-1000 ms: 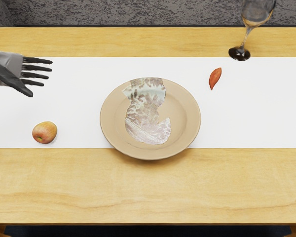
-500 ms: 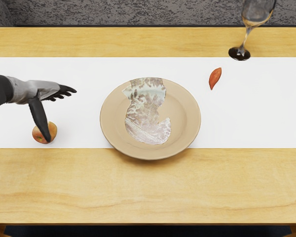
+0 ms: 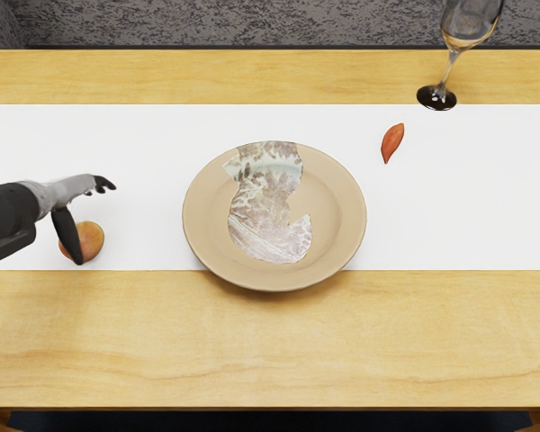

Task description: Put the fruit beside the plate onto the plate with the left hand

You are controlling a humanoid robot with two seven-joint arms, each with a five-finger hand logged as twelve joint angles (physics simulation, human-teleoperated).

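The left hand (image 3: 70, 196) is open over the apple (image 3: 91, 239), thumb down in front, holding nothing. The apple lies on the white cloth (image 3: 477, 207), left of the plate (image 3: 335, 211) and apart from it. This looks like the grabbing step, so next the hand must close and lift.

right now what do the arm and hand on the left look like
The left arm is dark grey and boxy; the left hand has a light grey back, with black fingers and thumb. No cables or markings show.
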